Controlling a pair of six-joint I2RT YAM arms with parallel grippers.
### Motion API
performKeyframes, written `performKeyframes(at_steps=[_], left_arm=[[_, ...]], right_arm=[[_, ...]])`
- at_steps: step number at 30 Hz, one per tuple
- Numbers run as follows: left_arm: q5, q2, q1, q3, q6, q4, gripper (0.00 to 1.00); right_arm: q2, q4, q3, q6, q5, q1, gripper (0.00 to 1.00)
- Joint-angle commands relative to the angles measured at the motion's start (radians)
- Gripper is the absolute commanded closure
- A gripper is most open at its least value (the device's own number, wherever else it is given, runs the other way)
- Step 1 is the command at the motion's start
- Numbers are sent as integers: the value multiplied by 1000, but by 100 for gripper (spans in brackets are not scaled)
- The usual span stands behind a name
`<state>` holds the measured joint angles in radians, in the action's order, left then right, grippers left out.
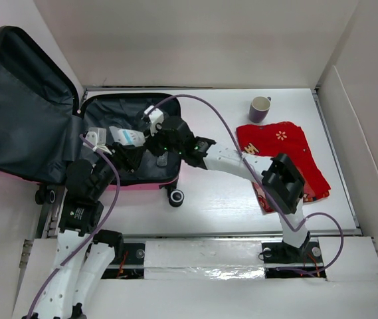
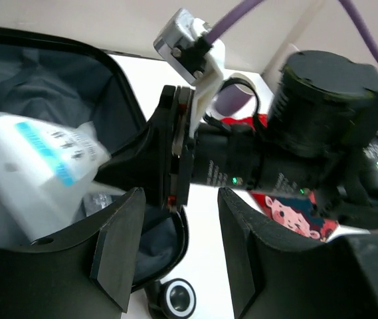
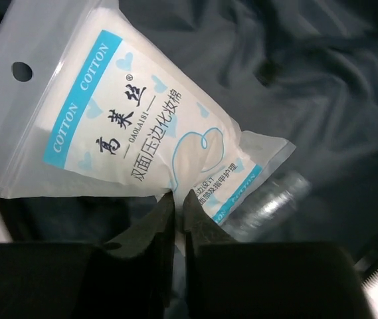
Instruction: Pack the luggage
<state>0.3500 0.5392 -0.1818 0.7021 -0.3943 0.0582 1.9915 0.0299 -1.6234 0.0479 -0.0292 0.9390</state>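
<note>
The pink luggage (image 1: 139, 185) lies open at the left of the table, its lid (image 1: 22, 113) folded back and the dark grey lining showing. My right gripper (image 1: 145, 141) reaches into the open half and is shut on the bottom edge of a white and blue cotton pad packet (image 1: 127, 136). In the right wrist view the fingertips (image 3: 179, 203) pinch the packet (image 3: 122, 126) above the lining (image 3: 295, 80). My left gripper (image 1: 119, 156) is open and empty over the luggage. In the left wrist view it (image 2: 179, 259) faces the right arm's wrist, with the packet (image 2: 36, 166) at its left.
A red cartoon-print cloth (image 1: 285, 159) lies on the table at the right, with a purple mug (image 1: 260, 108) behind it. A clear crinkled plastic item (image 3: 268, 199) lies in the luggage under the packet. A black wheel (image 1: 175, 197) sticks out at the luggage's front corner.
</note>
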Motion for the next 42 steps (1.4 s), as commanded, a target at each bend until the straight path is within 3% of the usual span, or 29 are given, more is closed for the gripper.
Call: performKeyframes(at_steps=[1,2,3,5,6,8,10,11,12,14,17,19,22,23,26,35,42], left_arm=[[-86,-2,2,56,-1,6,56],[-120,1,2,60,-5,14,56],[-129,1,2,62,-9,17,56],[-141,2,2,60,-14,19,56],[-141,7,2,59,-18,17,56],[-140,10,2,56,-20,12,56],[-132,13,2,54,-23,6,56],[-128,15,2,54,-23,3,56],[-125,12,2,53,-23,2,56],[-123,8,2,51,-25,-1,56],[-117,2,2,51,-21,-3,56],[-105,-1,2,48,-21,-8,57],[-89,-7,2,48,-18,-8,57],[-86,-5,2,46,-18,-8,57],[-80,-7,2,48,-14,-8,56],[-57,-4,2,48,-9,-12,56],[-46,10,2,50,-9,-17,56]], right_arm=[[29,79,-76,32,-107,50,75],[23,94,-75,47,-113,50,49],[14,103,-73,50,-113,50,37],[-41,111,-47,34,-83,50,16],[-68,114,-27,26,-42,50,13],[-161,133,61,14,-6,2,15],[-227,156,137,15,23,-54,29],[-290,177,211,29,29,-128,57],[-318,186,247,38,64,-172,73],[-358,199,322,59,129,-306,95],[-375,145,330,50,300,-425,100],[-355,107,300,43,397,-528,100],[-286,76,240,47,462,-666,64],[-261,67,220,64,454,-701,43],[-144,19,119,86,407,-807,30],[128,-199,-225,72,240,-920,31],[187,-143,-174,119,45,-931,38]])
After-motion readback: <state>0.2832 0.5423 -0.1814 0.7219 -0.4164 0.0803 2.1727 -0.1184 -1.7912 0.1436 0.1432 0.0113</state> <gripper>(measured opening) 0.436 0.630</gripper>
